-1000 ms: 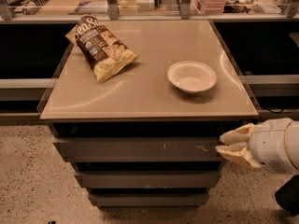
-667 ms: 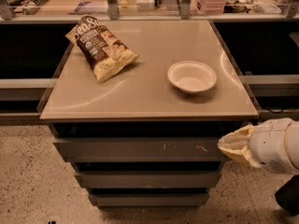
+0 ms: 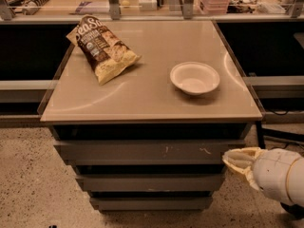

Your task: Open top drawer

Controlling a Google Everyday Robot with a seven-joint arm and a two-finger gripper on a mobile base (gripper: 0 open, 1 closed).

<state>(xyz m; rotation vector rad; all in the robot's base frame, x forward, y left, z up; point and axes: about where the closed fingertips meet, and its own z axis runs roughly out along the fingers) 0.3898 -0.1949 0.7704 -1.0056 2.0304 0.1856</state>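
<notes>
The top drawer (image 3: pixel 142 152) is the widest of three grey flat fronts under the tan tabletop, with small pale scratches toward its right side and a dark gap above it. It stands out a little beyond the two narrower drawers below. My gripper (image 3: pixel 236 159) comes in from the lower right on a white wrist. Its pale fingertips are at the right end of the top drawer's front, at the height of the drawer.
On the tabletop (image 3: pixel 95 103) lie a chip bag (image 3: pixel 102 47) at the back left and a white bowl (image 3: pixel 194 77) at the right. Two lower drawers (image 3: pixel 149 182) sit beneath. Dark shelving flanks the cabinet; speckled floor (image 3: pixel 28 184) lies around it.
My gripper has moved down slightly, still at the drawer's right end. The drawer, bag and bowl have not moved.
</notes>
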